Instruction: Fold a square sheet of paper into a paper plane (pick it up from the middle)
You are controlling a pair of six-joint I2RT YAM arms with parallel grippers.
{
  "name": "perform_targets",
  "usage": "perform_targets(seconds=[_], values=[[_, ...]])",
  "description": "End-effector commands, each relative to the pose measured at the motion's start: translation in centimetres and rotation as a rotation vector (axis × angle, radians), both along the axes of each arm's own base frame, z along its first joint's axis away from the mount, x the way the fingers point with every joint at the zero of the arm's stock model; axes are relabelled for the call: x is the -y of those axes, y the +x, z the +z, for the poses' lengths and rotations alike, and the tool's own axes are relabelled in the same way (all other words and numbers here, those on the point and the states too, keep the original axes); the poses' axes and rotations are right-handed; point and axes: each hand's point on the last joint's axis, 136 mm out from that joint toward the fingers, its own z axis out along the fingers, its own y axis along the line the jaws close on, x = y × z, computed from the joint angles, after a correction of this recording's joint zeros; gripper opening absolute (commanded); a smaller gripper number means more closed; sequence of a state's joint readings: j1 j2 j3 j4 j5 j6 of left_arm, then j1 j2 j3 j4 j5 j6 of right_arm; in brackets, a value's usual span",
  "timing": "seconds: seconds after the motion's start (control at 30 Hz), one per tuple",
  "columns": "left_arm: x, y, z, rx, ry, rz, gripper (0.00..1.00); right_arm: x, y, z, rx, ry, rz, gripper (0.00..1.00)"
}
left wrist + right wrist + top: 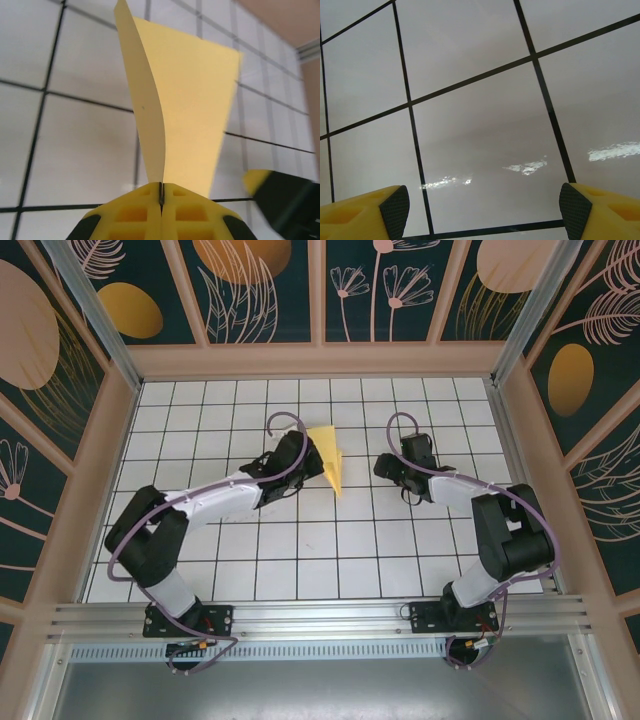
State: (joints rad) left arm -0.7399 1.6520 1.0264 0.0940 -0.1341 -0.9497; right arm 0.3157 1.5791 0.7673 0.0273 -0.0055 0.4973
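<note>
The square sheet of paper (327,453) is yellow and folded into a narrow wedge with a centre crease, held up above the middle of the white grid table (300,540). My left gripper (308,464) is at its left edge, shut on it. In the left wrist view the yellow jaws (161,192) pinch the paper's (195,110) lower end, and its two flaps rise and spread apart above them. My right gripper (393,474) hovers about two tiles to the right of the paper, open. Its two fingers (395,215) frame bare tiles with nothing between them.
Wooden walls (105,440) enclose the grid table on three sides, and an aluminium rail (320,618) carries both arm bases at the near edge. A yellow-tipped black finger of the right gripper (280,195) appears at the lower right of the left wrist view.
</note>
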Motion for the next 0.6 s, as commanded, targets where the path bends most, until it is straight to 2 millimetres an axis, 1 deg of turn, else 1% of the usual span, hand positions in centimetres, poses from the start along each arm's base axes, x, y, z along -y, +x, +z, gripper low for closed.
perform_targets(seconds=[0.0, 0.1, 0.2, 0.27, 0.37, 0.47, 0.57], values=[[1.8, -0.1, 2.4, 0.123, -0.067, -0.117, 0.0, -1.3, 0.9, 3.4, 0.084, 0.057, 0.065, 0.81], [3.1, -0.7, 1.7, 0.146, -0.104, -0.2, 0.0, -1.4, 0.9, 5.0, 0.132, 0.064, 0.082, 0.82], [3.9, -0.7, 0.7, 0.136, -0.15, -0.243, 0.0, -1.9, 0.5, 6.1, 0.156, 0.093, 0.112, 0.82], [4.3, -0.7, -0.8, 0.106, -0.198, -0.276, 0.0, -2.6, -0.1, 6.5, 0.159, 0.128, 0.147, 0.82], [5.1, -1.0, -2.0, 0.074, -0.302, -0.331, 0.0, -3.9, -1.3, 7.1, 0.159, 0.196, 0.219, 0.8], [5.2, -1.2, -3.2, 0.035, -0.386, -0.353, 0.0, -5.6, -2.6, 7.5, 0.153, 0.25, 0.307, 0.75], [4.8, -1.2, -4.4, 0.005, -0.444, -0.349, 0.0, -7.2, -3.5, 7.1, 0.123, 0.259, 0.362, 0.68]])
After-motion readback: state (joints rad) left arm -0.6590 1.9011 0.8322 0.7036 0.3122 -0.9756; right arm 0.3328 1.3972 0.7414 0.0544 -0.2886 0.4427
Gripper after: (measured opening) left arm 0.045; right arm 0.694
